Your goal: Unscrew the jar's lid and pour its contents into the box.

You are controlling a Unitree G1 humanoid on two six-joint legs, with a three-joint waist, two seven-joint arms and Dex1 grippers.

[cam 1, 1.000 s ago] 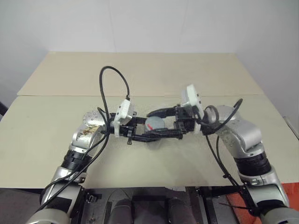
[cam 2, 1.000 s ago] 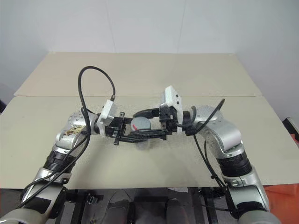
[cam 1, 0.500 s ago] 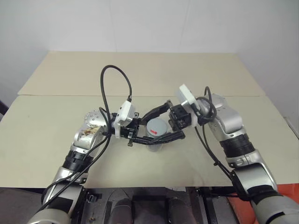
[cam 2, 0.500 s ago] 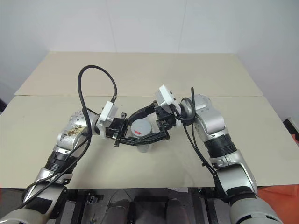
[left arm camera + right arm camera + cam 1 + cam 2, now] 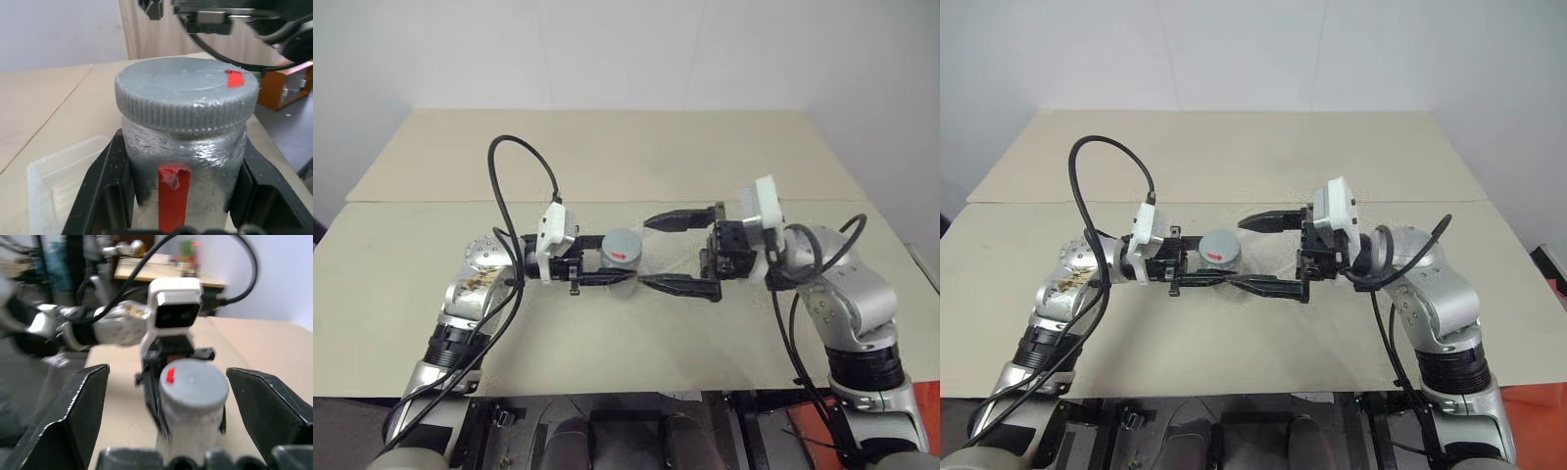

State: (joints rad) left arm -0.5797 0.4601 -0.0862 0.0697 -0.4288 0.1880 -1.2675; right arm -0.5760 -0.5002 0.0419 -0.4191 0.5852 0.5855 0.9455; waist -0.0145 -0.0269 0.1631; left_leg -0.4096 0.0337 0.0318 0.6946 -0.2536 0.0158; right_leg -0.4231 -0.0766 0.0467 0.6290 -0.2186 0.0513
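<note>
My left gripper (image 5: 615,260) is shut on the jar (image 5: 623,266), holding it upright above the table. The jar (image 5: 183,161) has a cloudy wall with a red vertical strip. The grey lid (image 5: 623,244) sits on the jar and carries a small red mark; the lid (image 5: 194,383) faces up. My right gripper (image 5: 646,253) is open just to the right of the jar, level with it, one finger on each side, touching nothing. The clear box (image 5: 58,171) lies on the table below and beside the jar. The contents are hidden.
The tan table (image 5: 636,157) runs back to a white wall, with a seam (image 5: 431,202) across it. Black cables (image 5: 514,166) loop above my left arm and beside my right arm (image 5: 793,304).
My right gripper has gone from closed round the lid to open and has drawn back to the right, off the jar. The left gripper with the jar shifted slightly left. The lid stays on.
</note>
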